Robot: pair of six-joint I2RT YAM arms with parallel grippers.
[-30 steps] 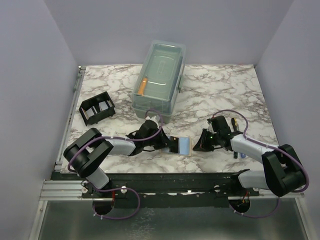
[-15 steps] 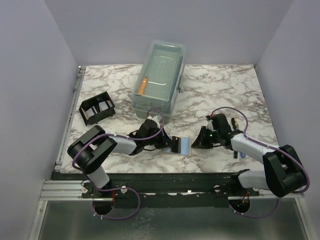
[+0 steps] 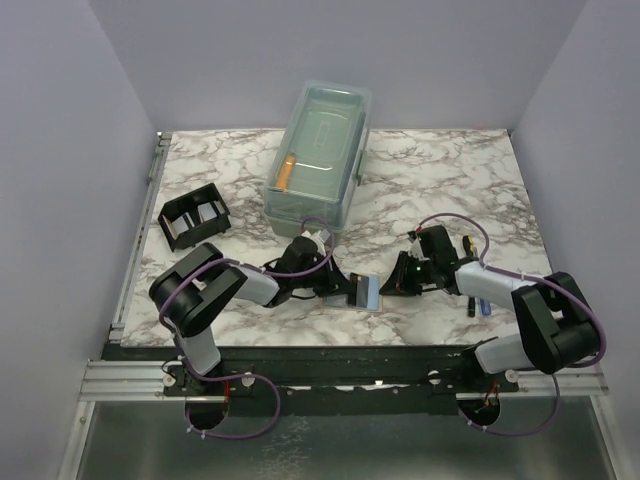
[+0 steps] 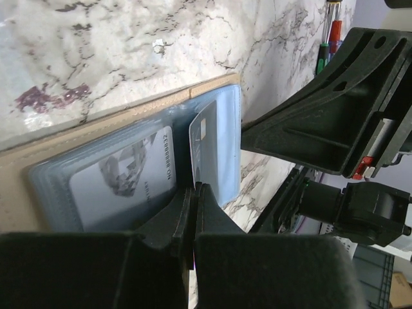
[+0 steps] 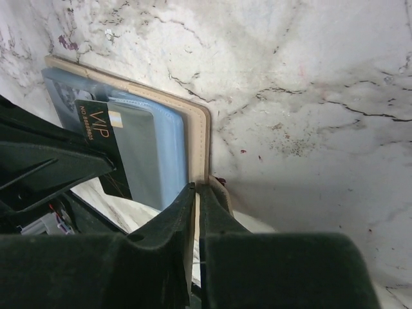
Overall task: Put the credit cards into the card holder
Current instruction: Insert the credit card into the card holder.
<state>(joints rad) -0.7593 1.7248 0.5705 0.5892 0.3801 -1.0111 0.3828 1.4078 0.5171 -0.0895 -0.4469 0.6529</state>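
Note:
A tan pad (image 3: 368, 295) with clear blue sleeves lies at the table's front middle. My left gripper (image 3: 349, 290) is at its left side, shut on the edge of a dark grey credit card (image 5: 102, 149) marked VIP, which stands tilted up out of a sleeve (image 4: 203, 145). A pale blue-grey card (image 4: 129, 175) lies flat in the neighbouring sleeve. My right gripper (image 5: 197, 191) pinches the pad's tan right edge (image 5: 201, 145). The black box stands far left, well apart from both grippers.
A large clear lidded box (image 3: 320, 155) stands at the back middle, just behind the left arm. A few pens or small tools (image 3: 480, 305) lie by the right arm. The table's front edge runs close below the pad.
My left gripper has shut on the dark card. The right gripper has slid left up to the pad's right edge, and the pad now looks narrower from above.

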